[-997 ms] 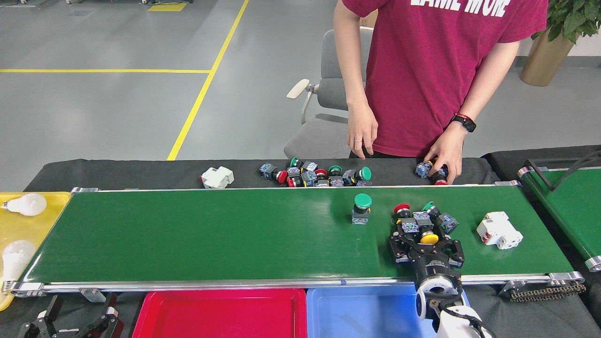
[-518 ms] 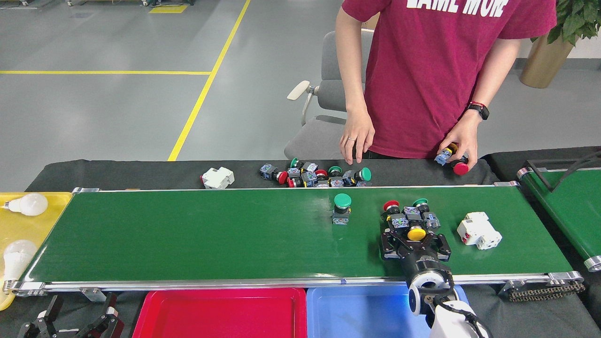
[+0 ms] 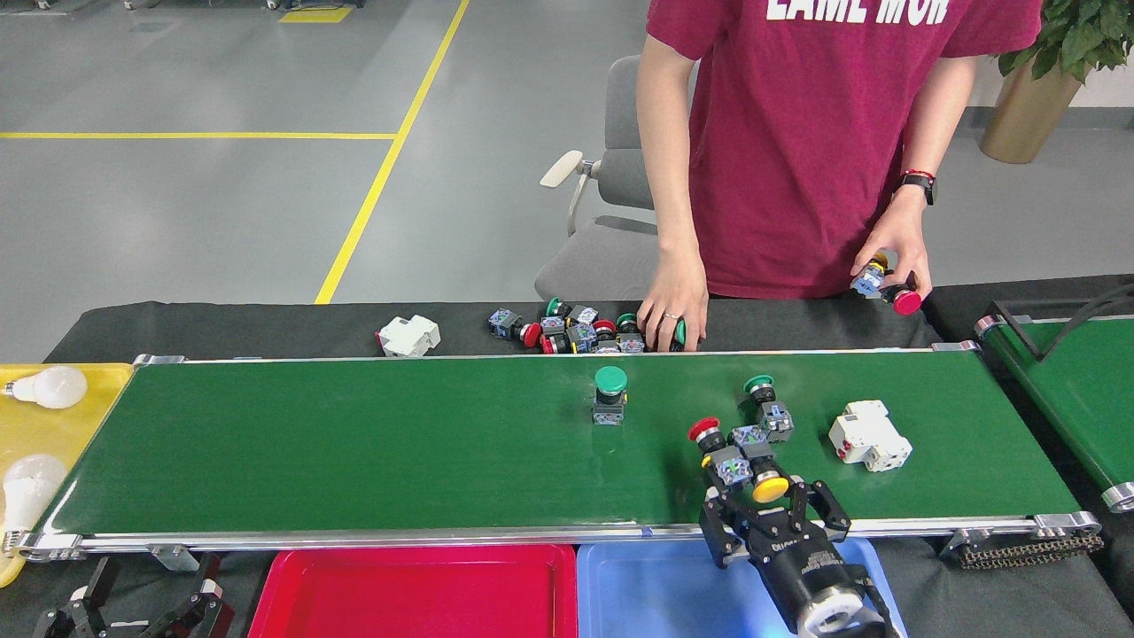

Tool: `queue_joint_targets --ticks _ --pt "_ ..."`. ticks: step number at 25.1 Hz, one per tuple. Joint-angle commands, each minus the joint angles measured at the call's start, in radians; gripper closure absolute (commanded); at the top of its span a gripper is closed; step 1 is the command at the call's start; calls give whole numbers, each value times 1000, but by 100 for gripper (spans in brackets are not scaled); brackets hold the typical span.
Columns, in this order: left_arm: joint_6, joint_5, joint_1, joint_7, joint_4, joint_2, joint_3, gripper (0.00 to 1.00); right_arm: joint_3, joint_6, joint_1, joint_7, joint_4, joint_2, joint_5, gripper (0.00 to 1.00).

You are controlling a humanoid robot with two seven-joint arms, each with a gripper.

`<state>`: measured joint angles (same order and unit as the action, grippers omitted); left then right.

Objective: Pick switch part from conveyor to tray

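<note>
Several switch parts lie on the dark green conveyor. A green-capped one stands alone at the middle. Right of it are a second green-capped one, a red-capped one and a yellow-capped one. My right gripper hangs over the belt's front edge, above the blue tray. The yellow cap sits between its black fingers, and the gripper looks shut on it. The red-capped part rests against the left finger. My left gripper sits low at the bottom left, fingers spread and empty.
A person stands behind the belt, one hand on a pile of switches, the other holding a red-capped switch. White breakers lie on the belt and behind it. A red tray and a yellow tray with bulbs are near.
The belt carried its parts leftward. My right gripper drew back to the front edge, bringing the yellow and red switches along. The person's hand lifted a red-capped switch and the other reached into the pile.
</note>
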<state>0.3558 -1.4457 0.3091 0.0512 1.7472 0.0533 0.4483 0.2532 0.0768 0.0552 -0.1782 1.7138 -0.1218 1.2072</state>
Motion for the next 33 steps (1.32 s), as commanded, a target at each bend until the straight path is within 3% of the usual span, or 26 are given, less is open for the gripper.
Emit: queue_joint_targets --ticks 1,4,8,14,15,16,17,18,21,26,30,33 --pt "3 2 -5 6 14 7 4 0 -5 89 3 -1 32 -1 -2 60" --pt "8 2 -5 6 14 8 3 0 12 178 3 -3 30 10 -3 60" --pt "8 2 -10 6 11 10 0 0 87 282 -5 -26 3 68 0 59" --pt "9 -1 -28 6 18 13 -28 0 209 311 -12 -44 -31 97 6 57" --pt "9 -4 -42 2 18 14 -53 0 227 310 -14 -46 -45 100 6 52" --pt "9 -4 -59 1 20 16 -91 0 239 304 -14 -46 -57 109 6 36" --pt "9 -4 -74 -2 23 19 -140 0 242 301 -14 -50 -69 131 6 13" --pt "8 -5 -91 -5 23 23 -172 0 242 301 -14 -60 -77 151 3 1" --pt "3 -33 -160 -30 14 59 -293 0 241 307 -17 -78 -105 188 0 2" --pt "-1 -214 -301 -36 -25 3 -461 0 239 305 -41 -79 -92 205 0 2" --pt "-1 -231 -438 -74 -227 -27 -557 0 213 293 -49 -76 -74 203 -2 2" --pt "-6 -231 -552 -77 -397 -44 -565 0 92 268 -48 -75 -33 203 -2 3"
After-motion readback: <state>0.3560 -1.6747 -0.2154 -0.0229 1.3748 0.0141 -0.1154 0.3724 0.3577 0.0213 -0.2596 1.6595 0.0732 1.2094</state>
